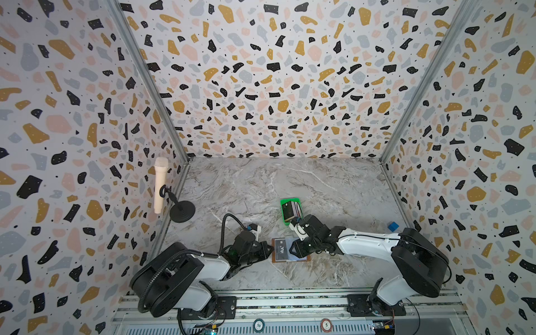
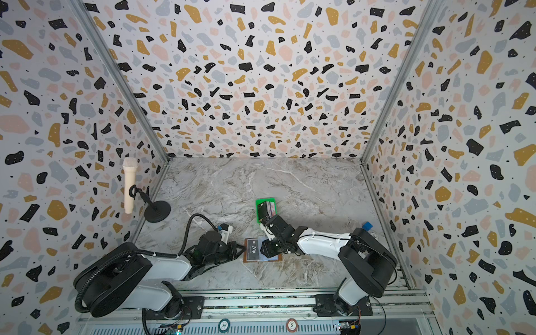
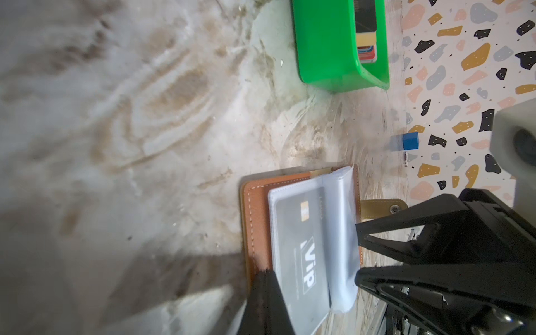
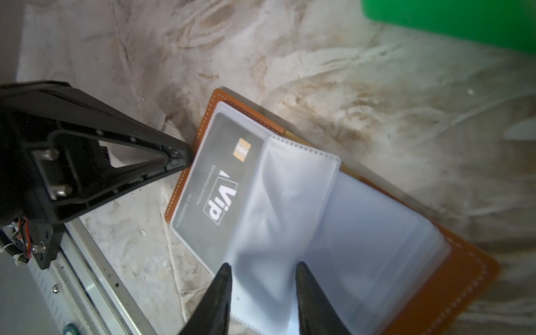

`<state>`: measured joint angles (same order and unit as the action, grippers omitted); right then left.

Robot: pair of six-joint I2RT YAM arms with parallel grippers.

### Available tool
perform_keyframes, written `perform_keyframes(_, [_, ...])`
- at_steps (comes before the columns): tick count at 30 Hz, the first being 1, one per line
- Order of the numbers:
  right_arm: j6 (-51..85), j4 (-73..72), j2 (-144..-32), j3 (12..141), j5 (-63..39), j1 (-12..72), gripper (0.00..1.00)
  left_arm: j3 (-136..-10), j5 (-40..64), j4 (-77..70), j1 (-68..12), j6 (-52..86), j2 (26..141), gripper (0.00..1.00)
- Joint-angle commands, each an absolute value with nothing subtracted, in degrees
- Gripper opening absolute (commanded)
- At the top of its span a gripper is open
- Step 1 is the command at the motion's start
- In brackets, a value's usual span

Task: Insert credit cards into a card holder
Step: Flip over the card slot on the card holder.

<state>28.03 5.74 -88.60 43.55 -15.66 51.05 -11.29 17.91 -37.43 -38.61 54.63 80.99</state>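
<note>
Where the marble worktop [image 1: 290,185] meets the arms: card holder [image 3: 258,208], lying open, grey card [image 4: 214,185] sleeved. Green tray [image 1: 290,200] beyond it, holding credit cards [image 1: 293,210] (mixed colours). Right fingers [image 4: 313,304] spread over a clear sleeve [image 4: 284,203]. Left fingers [image 3: 266,304] pressed together, touching the holder's edge.

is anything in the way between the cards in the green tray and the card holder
Nothing lies on the table between the green tray of cards and the card holder. The right tool hangs over the holder's clear sleeves, jaws apart at a raised one.
</note>
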Motion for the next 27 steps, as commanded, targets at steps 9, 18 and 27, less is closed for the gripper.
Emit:
perform_keyframes(9, [26.73,6.75,-92.26,50.20,-16.15,53.69,0.39,-11.79,20.68,-41.08,-39.37,54.98,84.74,0.00])
perform_keyframes(18, [25.15,8.62,-93.21,55.32,-16.03,55.20,0.39,-12.46,20.44,-37.21,-38.38,53.32,78.52,0.00])
perform_keyframes(27, [24.80,10.56,-87.05,50.98,-13.13,51.13,0.39,-16.94,19.49,-30.60,-39.68,49.07,74.96,0.00])
